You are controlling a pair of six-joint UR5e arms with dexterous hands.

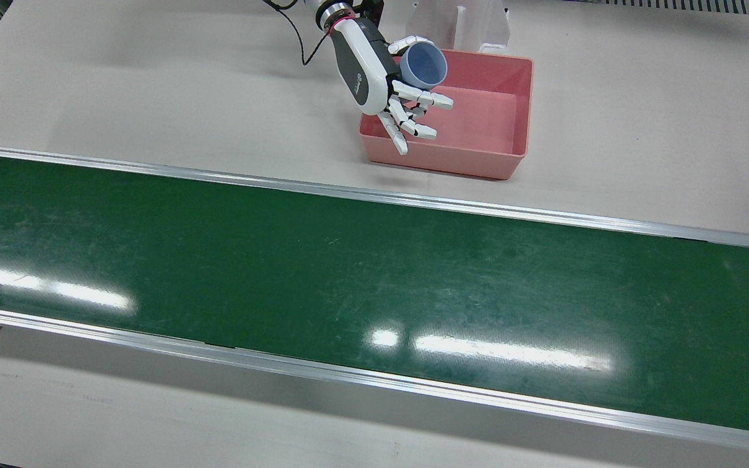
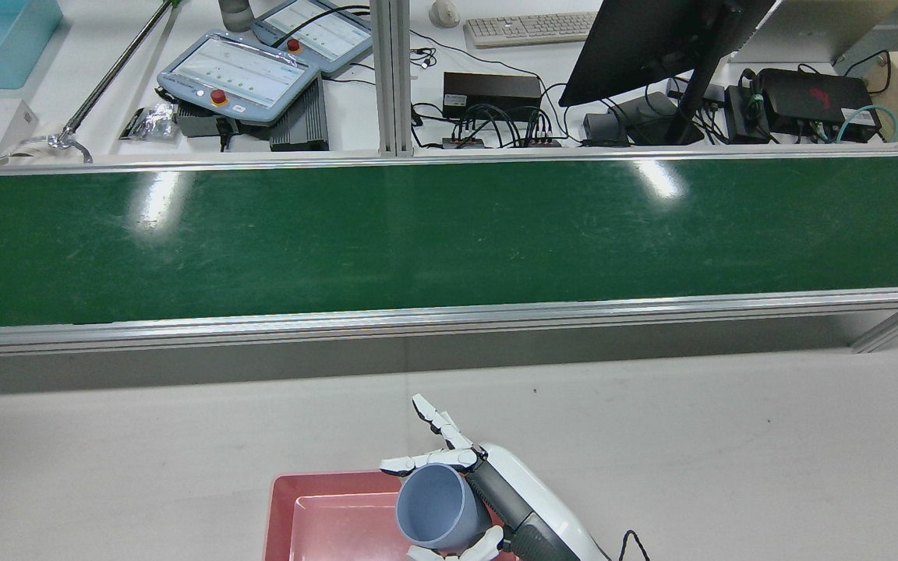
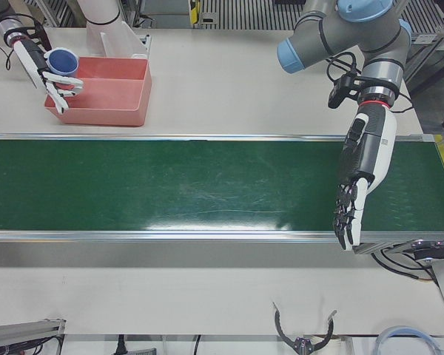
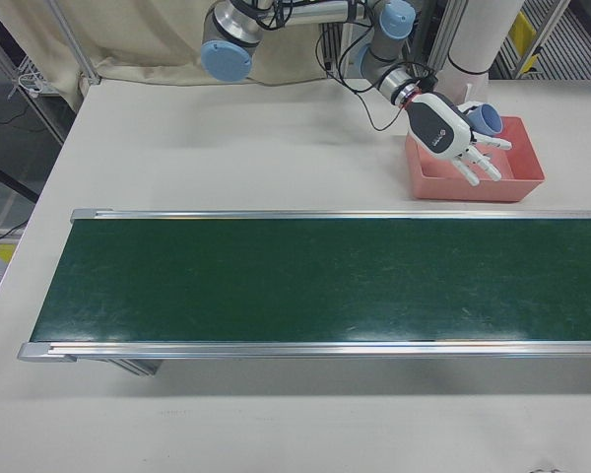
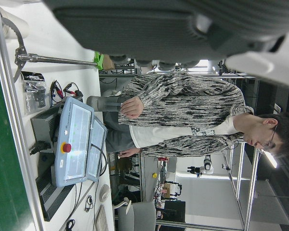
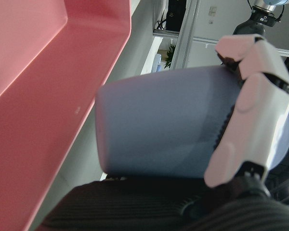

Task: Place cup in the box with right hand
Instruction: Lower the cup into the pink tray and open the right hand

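The pale tabletop (image 1: 153, 84) carries a pink box (image 1: 478, 159) directly beneath the right hand (image 1: 381, 78). A green conveyor belt (image 1: 348, 273) runs across it, beyond the hand's fingertips.

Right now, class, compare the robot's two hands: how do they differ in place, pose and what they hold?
The right hand is at the pink box, while the left hand hangs over the far end of the green belt. The right hand is shut on a blue cup, tipped sideways; the left hand holds nothing. The left hand's fingers point nearly level, straight. Both are white and grey.
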